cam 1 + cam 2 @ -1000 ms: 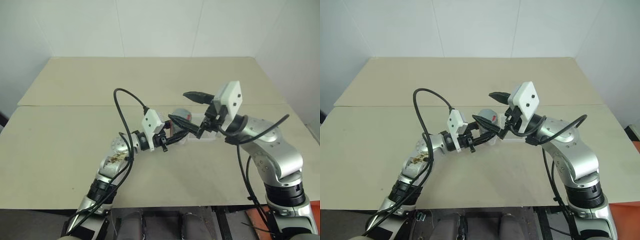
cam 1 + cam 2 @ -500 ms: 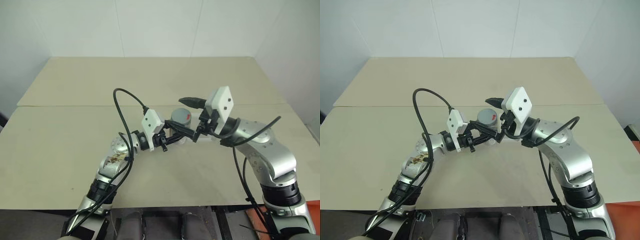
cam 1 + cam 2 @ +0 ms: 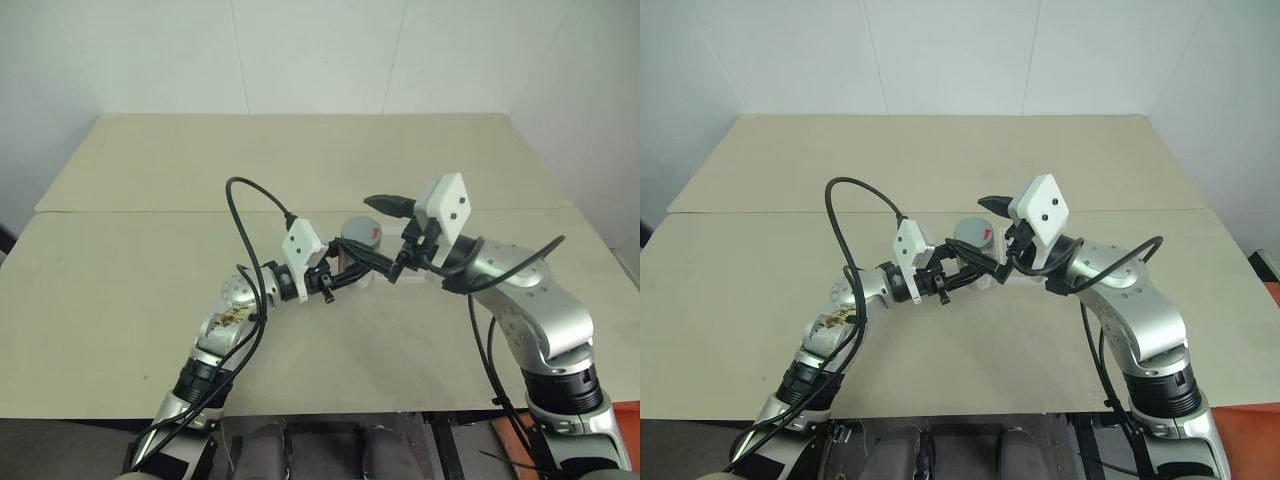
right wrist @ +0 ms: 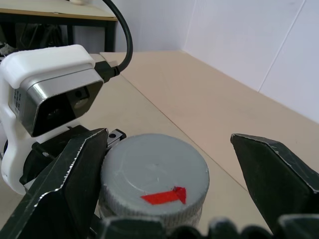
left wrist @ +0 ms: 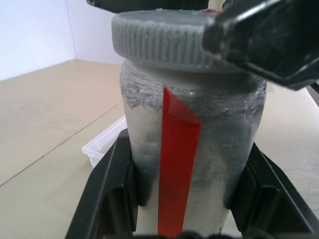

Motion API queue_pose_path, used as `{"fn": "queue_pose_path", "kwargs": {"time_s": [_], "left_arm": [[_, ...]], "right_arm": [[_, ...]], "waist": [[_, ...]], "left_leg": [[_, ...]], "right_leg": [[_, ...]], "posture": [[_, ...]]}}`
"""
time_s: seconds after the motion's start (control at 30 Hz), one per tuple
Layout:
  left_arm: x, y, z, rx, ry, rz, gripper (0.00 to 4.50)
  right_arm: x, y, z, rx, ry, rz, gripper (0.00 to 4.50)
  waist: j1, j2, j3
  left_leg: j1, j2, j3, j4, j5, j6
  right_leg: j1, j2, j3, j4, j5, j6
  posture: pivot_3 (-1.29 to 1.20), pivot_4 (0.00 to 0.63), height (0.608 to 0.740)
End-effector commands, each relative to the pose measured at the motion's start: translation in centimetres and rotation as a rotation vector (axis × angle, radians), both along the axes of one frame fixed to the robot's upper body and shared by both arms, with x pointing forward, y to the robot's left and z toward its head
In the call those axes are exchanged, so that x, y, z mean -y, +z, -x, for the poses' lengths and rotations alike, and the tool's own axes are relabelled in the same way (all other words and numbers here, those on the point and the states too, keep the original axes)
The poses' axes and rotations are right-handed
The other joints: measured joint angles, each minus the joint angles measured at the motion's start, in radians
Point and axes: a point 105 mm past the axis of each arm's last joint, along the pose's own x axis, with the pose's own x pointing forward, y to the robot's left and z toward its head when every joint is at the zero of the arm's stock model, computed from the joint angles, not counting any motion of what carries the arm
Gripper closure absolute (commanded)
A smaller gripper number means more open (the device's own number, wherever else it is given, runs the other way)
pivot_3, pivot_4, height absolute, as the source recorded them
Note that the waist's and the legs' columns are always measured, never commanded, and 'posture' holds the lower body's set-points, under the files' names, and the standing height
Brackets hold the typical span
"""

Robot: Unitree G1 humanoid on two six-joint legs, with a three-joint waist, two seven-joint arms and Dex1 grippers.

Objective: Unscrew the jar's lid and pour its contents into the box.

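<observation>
The lid [image 4: 154, 183] sits on the upright jar [image 5: 192, 149], long axis vertical, directly between the wide-spread fingers of the right pincer [image 4: 164, 169], one at nine o'clock, one at three; the left pincer [image 3: 352, 268] clamps the jar's body above the bench [image 3: 150, 280]; the box [image 5: 104, 144] lies just to the right of the jar; one jar, one lid, one box, two pincers.

Both arms reach in toward the table's middle, wrists nearly meeting. The left gripper [image 5: 182, 199] is clamped around the small upright grey-frosted jar with a red stripe [image 5: 192, 144], while the right gripper [image 4: 164, 164] holds its 2 black fingers [image 4: 65, 174] spread wide, flanking the ribbed grey round lid [image 4: 154, 177].
</observation>
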Motion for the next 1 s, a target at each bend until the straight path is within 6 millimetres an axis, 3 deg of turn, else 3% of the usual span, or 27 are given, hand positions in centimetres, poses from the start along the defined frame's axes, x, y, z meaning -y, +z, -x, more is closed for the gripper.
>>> {"fn": "queue_pose_path", "kwargs": {"time_s": [0.03, 0.67, 1.0], "left_arm": [[-0.1, 1.1, 0.1, 0.05, -0.008, 0.016, 2.55], [-0.4, 0.9, -0.1, 0.05, -0.005, 0.007, 2.55], [-0.3, 0.8, -0.1, 0.059, -0.012, 0.003, 2.55]], "right_arm": [[1.7, 1.3, 0.0, 0.058, -0.074, -0.009, 0.02], [5.1, 0.8, 0.5, 0.049, -0.171, 0.016, 0.02], [4.3, 0.0, 3.0, 0.022, -0.029, 0.082, 0.02]], "waist": [[0.0, 0.0, 0.0], [0.001, 0.0, 0.0], [0.0, 0.0, 0.0]], "left_leg": [[0.0, 0.0, 0.0, 0.0, 0.0, 0.0], [0.0, 0.0, 0.0, 0.0, 0.0, 0.0], [0.0, 0.0, 0.0, 0.0, 0.0, 0.0]], "right_leg": [[0.0, 0.0, 0.0, 0.0, 0.0, 0.0], [0.0, 0.0, 0.0, 0.0, 0.0, 0.0], [0.0, 0.0, 0.0, 0.0, 0.0, 0.0]], "posture": [[0.0, 0.15, 0.74], [0.0, 0.15, 0.74], [0.0, 0.15, 0.74]]}}
